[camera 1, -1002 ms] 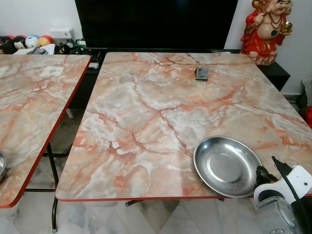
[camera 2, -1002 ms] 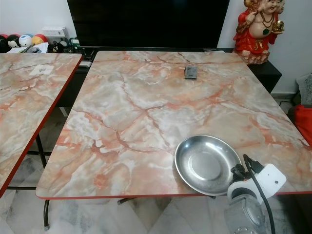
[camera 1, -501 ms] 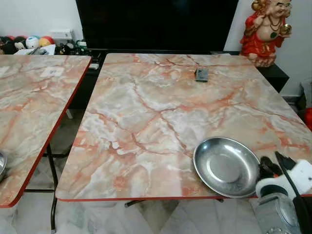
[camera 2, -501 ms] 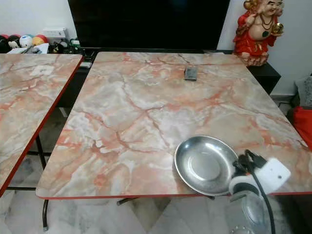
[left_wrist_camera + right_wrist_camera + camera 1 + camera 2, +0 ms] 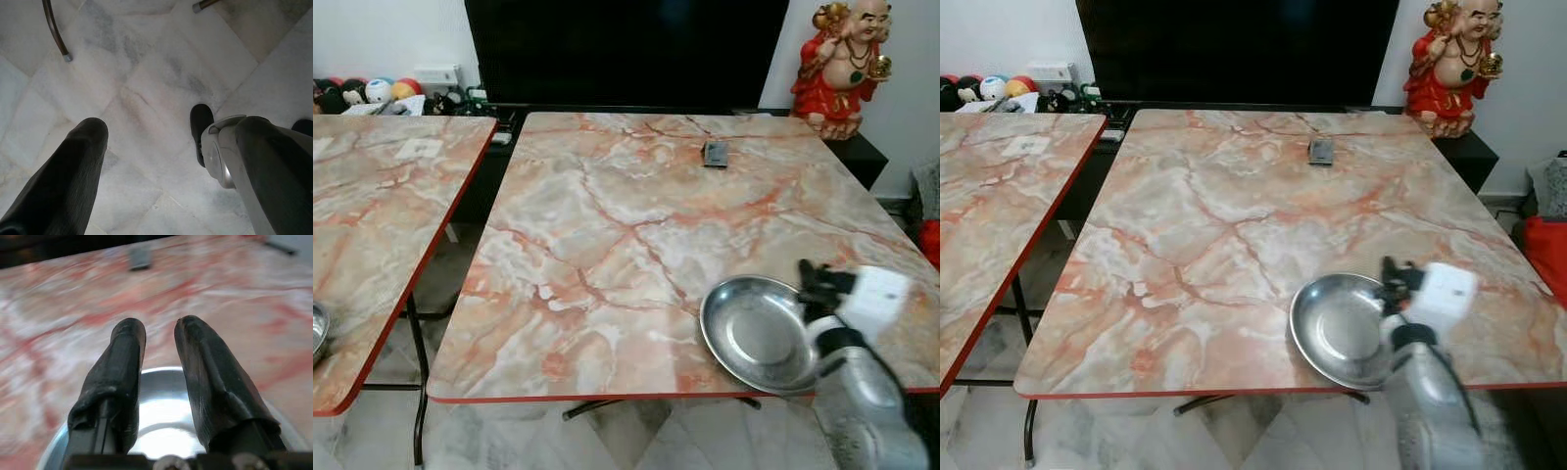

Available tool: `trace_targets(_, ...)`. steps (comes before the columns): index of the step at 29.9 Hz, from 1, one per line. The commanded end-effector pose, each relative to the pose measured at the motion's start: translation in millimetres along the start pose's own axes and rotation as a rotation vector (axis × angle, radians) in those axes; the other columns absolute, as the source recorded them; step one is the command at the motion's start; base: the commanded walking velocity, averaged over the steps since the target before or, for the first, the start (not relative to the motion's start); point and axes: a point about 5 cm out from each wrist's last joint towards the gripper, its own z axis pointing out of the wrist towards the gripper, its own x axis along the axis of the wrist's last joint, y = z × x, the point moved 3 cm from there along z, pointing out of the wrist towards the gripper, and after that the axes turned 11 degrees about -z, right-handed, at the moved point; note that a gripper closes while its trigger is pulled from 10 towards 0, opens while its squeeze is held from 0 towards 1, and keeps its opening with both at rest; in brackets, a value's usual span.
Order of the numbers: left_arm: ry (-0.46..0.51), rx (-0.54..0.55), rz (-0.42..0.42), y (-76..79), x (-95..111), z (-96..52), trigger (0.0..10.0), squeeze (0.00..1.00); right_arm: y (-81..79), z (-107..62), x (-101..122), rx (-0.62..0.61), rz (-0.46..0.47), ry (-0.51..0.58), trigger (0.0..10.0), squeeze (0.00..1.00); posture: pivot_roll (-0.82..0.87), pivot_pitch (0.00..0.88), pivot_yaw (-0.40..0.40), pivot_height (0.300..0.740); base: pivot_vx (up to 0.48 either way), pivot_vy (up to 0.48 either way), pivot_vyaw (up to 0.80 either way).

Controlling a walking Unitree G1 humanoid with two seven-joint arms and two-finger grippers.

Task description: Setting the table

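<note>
Above the steel plate (image 5: 759, 333) on the marble table (image 5: 607, 235), the right gripper (image 5: 159, 340) hovers, jaws slightly parted, empty.

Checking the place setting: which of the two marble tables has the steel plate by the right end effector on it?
The right-hand table, in front of the dark screen. The steel plate sits near its front edge, under the right end effector; the left-hand table stands apart, across a gap.

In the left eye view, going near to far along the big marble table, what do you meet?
Steel plate with the right gripper at its rim → small dark item → black TV behind the table.
</note>
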Motion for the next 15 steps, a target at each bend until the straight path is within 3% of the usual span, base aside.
trace_targets(1,-0.009,0.028,-0.008,-7.2,-4,-1.5,10.0,0.0,-5.4,2.5,2,0.028,-0.009,0.017,10.0,0.0,-0.04,0.058,-0.023,0.74,0.0,0.0,0.0)
trace_targets(4,-0.004,0.052,-0.031,-13.7,-5,-3.0,10.0,0.0,-14.3,3.6,6,0.06,0.008,0.061,10.0,0.0,-0.03,0.071,-0.019,0.74,0.0,0.0,0.0)
trace_targets(6,-0.004,0.056,-0.03,-15.9,-6,-3.5,10.0,0.0,-15.8,3.4,7,0.06,0.014,0.069,10.0,0.0,-0.03,0.074,-0.018,0.74,0.0,0.0,0.62)
trace_targets(12,-0.009,0.059,-0.034,-20.1,-8,-5.0,10.0,0.0,-7.6,0.6,7,0.023,0.019,0.088,10.0,0.0,-0.02,0.081,-0.008,0.74,0.0,0.0,0.8)
trace_targets(15,-0.021,0.056,-0.027,-19.2,-10,-5.0,10.0,0.0,-8.1,0.6,6,0.024,0.012,0.086,10.0,0.0,-0.03,0.08,-0.003,0.74,0.0,0.0,0.0)
